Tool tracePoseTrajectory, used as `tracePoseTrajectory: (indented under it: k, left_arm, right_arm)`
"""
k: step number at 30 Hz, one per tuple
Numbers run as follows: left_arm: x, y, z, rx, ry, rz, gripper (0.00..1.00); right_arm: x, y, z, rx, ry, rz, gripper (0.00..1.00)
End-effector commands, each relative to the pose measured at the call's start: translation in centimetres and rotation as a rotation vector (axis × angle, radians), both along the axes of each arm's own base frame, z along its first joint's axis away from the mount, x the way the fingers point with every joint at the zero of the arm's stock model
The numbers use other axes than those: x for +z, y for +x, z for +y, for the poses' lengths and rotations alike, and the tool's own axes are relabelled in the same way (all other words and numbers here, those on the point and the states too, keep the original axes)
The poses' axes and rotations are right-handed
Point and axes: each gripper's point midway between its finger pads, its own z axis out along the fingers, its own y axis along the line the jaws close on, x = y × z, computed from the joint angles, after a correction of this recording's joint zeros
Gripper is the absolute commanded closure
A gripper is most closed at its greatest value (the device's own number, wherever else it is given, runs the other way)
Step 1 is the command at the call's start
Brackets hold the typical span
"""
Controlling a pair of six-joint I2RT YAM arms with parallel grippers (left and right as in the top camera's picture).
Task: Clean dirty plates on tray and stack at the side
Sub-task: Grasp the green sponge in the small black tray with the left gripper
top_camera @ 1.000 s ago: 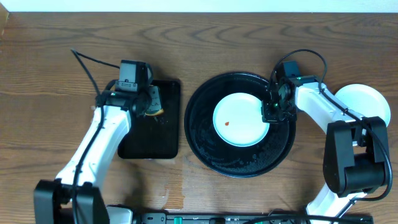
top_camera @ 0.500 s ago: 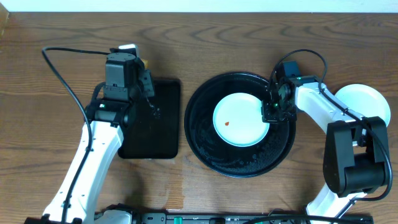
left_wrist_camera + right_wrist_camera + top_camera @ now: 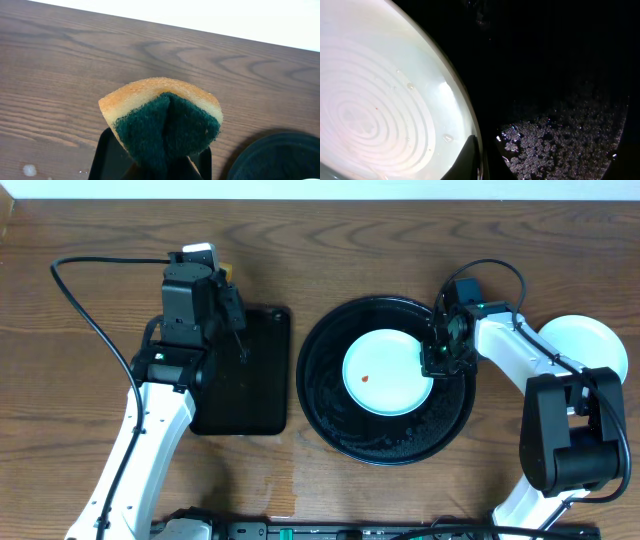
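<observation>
Risen off the rectangular tray (image 3: 250, 405) since a second ago, my left tool (image 3: 232, 300) clamps the sponge (image 3: 165, 117), ready for scrubbing; my right tool (image 3: 438, 358) pinches the rim of the spotted plate (image 3: 385, 372), steadying it on the round tray (image 3: 330, 420).

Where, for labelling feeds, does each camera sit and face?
Overhead: above the wooden table, facing straight down; both white arms show.
Left wrist: raised on the left gripper, facing the table's far edge; folded yellow-and-green sponge clamped.
Right wrist: low on the right gripper, facing the pale mint round glossy plate, one finger on its rim.
Shared: overhead and right wrist both show plate and large round black tray.
</observation>
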Motion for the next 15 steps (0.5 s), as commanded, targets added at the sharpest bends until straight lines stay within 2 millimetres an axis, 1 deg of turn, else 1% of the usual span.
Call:
tracePoseTrajectory:
  k: [1,15]
  left_arm:
    - [1.38,0.11,0.46,0.008,0.019,-0.039,0.93]
    - [1.6,0.25,0.42,0.008,0.017,-0.05,0.93]
  right_arm:
    - [-0.75,-0.67,-0.95,0.017,-0.075,0.009,0.99]
    - [-0.75,-0.67,-0.95,0.017,-0.075,0.009,0.99]
